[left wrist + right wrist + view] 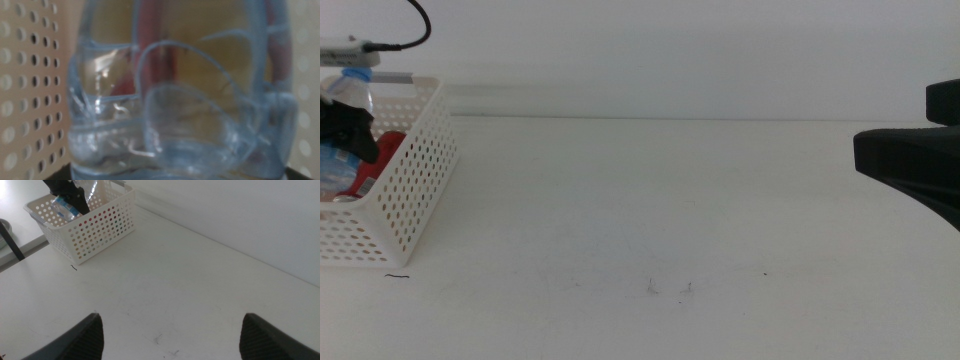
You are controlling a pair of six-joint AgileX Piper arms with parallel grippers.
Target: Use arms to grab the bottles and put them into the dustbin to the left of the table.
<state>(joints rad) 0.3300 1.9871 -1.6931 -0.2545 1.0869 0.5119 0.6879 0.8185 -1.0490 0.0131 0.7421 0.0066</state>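
White table (650, 210): left end effector (348, 125) seemingly grips water bottle (175, 95) over dustbin (415, 190); right end effector (170, 335) gapes empty.

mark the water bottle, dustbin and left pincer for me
water bottle (180, 100), left wrist view, clear body.
dustbin (415, 175), middle view, perforated side wall.
left pincer (348, 125), middle view, dark body over the dustbin.

No readable text anywhere (the water bottle (175, 100) shows only blurred plastic)
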